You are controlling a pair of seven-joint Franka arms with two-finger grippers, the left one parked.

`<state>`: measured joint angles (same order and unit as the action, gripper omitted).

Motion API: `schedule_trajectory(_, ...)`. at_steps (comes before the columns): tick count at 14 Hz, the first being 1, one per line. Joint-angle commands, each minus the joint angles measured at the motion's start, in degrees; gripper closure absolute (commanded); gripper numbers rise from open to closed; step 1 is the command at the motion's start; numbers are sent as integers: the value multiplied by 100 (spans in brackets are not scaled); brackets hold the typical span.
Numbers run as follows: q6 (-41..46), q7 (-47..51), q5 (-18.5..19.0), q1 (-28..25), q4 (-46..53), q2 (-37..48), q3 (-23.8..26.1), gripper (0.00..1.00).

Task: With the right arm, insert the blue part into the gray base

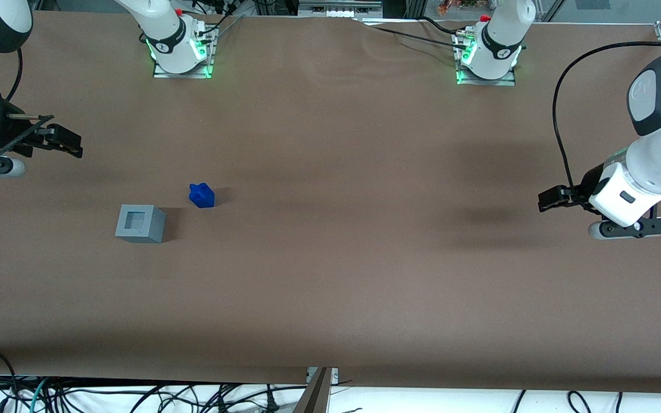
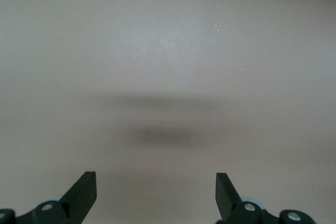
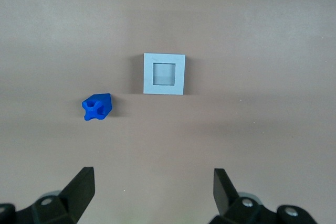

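Observation:
The blue part (image 1: 202,195) lies on the brown table, a little farther from the front camera than the gray base (image 1: 140,223), which stands beside it with its square recess facing up. My right gripper (image 1: 69,143) hangs open and empty above the table at the working arm's end, well apart from both and farther from the front camera than they are. In the right wrist view the blue part (image 3: 97,107) and the gray base (image 3: 164,73) lie ahead of the open gripper (image 3: 153,187), with bare table between the fingertips.
The two arm bases (image 1: 180,49) (image 1: 488,54) stand at the table's edge farthest from the front camera. Cables lie on the floor below the table's near edge (image 1: 319,380).

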<state>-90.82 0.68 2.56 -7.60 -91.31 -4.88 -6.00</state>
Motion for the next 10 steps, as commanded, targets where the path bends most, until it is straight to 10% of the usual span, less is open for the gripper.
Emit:
schedule_trajectory(1, 352, -51, -54, 22, 175, -49, 12, 0)
schedule_trajectory(10, 372, -251, -89, 118, 166, -57, 3, 0)
